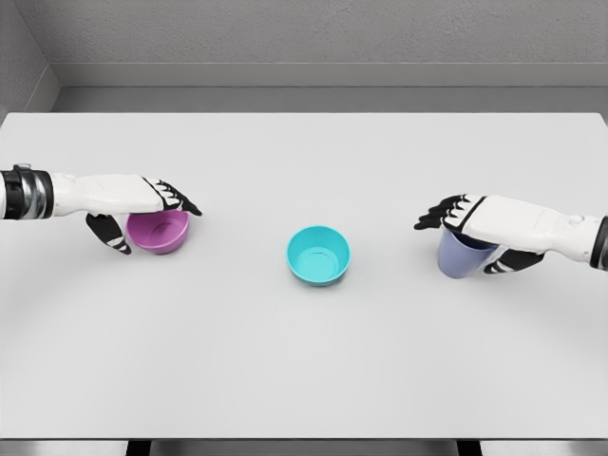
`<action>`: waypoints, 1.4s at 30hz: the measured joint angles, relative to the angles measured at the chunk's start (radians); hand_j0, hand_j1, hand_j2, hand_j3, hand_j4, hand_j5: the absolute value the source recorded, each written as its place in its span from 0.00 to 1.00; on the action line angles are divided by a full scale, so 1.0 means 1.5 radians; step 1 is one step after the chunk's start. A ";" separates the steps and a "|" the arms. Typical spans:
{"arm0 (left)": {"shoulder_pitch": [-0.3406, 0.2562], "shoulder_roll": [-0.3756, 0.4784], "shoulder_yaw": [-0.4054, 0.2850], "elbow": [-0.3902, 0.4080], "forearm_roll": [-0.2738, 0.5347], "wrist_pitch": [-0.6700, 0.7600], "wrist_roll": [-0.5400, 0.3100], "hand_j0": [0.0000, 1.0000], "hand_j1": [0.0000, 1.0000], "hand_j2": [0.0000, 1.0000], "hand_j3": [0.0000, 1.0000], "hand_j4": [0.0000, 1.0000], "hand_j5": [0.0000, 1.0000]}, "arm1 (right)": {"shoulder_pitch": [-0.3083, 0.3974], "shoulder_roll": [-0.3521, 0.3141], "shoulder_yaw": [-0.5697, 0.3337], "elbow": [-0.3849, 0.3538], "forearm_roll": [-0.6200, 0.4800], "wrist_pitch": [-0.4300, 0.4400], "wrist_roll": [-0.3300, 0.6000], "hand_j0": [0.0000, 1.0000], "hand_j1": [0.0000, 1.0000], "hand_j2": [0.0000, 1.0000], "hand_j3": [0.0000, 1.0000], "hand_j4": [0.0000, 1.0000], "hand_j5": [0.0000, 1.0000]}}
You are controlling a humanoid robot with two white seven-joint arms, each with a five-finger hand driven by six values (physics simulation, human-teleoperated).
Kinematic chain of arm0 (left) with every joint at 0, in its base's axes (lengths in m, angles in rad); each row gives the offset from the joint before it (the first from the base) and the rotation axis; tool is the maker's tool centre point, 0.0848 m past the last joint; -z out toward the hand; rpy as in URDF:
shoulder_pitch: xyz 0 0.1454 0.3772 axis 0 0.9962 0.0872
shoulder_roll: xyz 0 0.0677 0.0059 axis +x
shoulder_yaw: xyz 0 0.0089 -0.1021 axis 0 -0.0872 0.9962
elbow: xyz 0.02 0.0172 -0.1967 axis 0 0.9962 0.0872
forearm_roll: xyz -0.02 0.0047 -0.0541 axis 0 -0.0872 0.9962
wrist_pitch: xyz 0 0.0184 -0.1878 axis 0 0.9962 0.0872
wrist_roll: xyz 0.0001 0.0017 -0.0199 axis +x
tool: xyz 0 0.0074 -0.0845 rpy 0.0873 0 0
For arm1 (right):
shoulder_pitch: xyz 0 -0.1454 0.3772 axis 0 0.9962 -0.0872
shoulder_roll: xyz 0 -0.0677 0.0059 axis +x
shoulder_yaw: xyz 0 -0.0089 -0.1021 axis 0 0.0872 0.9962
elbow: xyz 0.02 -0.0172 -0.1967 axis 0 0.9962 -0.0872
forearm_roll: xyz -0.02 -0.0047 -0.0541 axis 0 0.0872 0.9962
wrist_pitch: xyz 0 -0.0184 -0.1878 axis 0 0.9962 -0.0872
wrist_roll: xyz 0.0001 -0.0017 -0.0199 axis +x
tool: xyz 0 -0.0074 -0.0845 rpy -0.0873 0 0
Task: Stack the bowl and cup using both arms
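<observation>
Left hand (142, 211): reaches in from the left edge, fingers laid over the far rim of the purple bowl (160, 231) and thumb down its near-left side; it looks still open around the bowl, not gripping it.
Purple bowl: small, round, glossy violet, upright on the white counter (304, 380) at the left, only its far rim covered from above by the hand.
Risk at left: a pinch on the rim alone may let the bowl tip or slide out when lifted, since the wall is smooth and sloped.
Teal bowl (319, 255): sits open and upright at the counter's middle, well apart from both hands, shallow and bright turquoise; it seems the likely base of the stack.
Risk at centre: a bowl lowered off-centre could knock it sideways.
Blue cup (462, 255): lavender-blue, upright at the right, its mouth partly hidden.
Right hand (475, 228): open over the cup from above and the right, fingers stretched out past it.
Risk at right: both arms converging on the middle could collide.
</observation>
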 measured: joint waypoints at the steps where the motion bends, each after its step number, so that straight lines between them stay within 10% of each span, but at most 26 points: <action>1: -0.001 0.000 0.000 0.002 -0.001 0.000 0.000 1.00 1.00 1.00 1.00 1.00 1.00 | 0.000 0.000 0.001 0.001 0.000 0.000 0.000 1.00 1.00 1.00 1.00 1.00 1.00; 37: -0.006 -0.008 0.002 0.018 -0.002 0.000 0.000 1.00 1.00 1.00 1.00 1.00 1.00 | -0.001 0.026 0.002 0.032 0.009 0.000 -0.002 1.00 1.00 1.00 1.00 1.00 1.00; 42: -0.006 -0.014 0.002 0.025 -0.002 0.000 0.000 1.00 1.00 1.00 1.00 1.00 1.00 | -0.003 0.026 0.001 0.034 0.010 -0.003 -0.004 0.62 0.62 0.62 0.62 0.62 0.62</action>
